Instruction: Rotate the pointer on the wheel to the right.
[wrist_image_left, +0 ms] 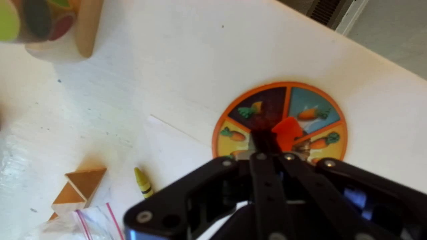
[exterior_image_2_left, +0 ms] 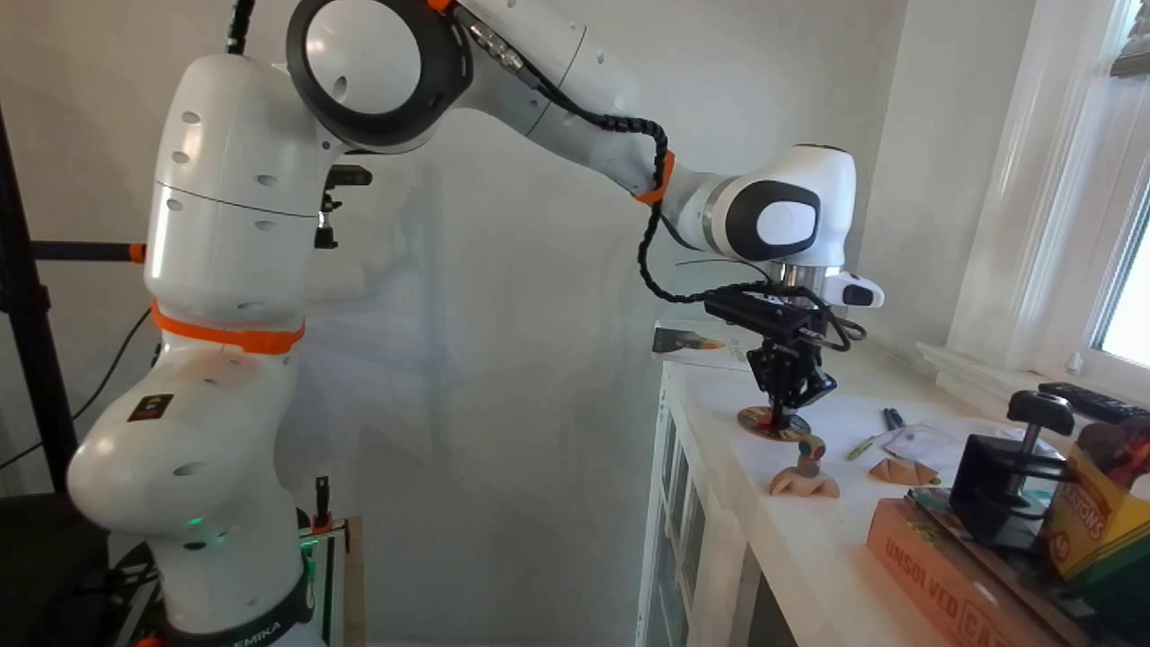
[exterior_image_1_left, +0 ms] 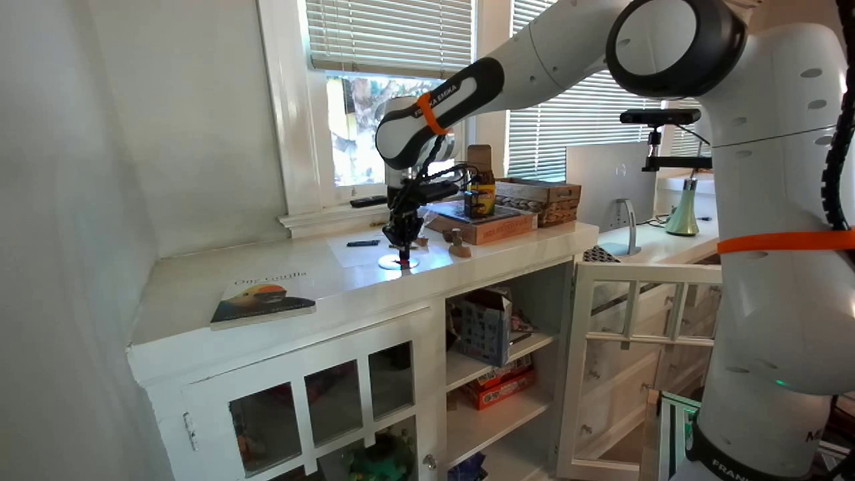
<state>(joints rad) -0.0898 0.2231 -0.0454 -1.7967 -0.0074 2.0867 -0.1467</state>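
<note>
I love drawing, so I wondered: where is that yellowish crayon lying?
In the wrist view, the crayon lies at lower left, between the triangular wooden pieces and the carrot wheel.

The arm's casing looks smooth and glossy, like hard plastic; the gripper is mostly matt, dotted with shiny metal screws; the wheel is smooth, with a bright sheen in an exterior view, and its pointer, I'd say, is plastic; the countertop shines with glossy paint, flecked in places; the triangular blocks look like smooth wood; the bag is thin, clear plastic; the book's cover looks like glossy paper.
</note>
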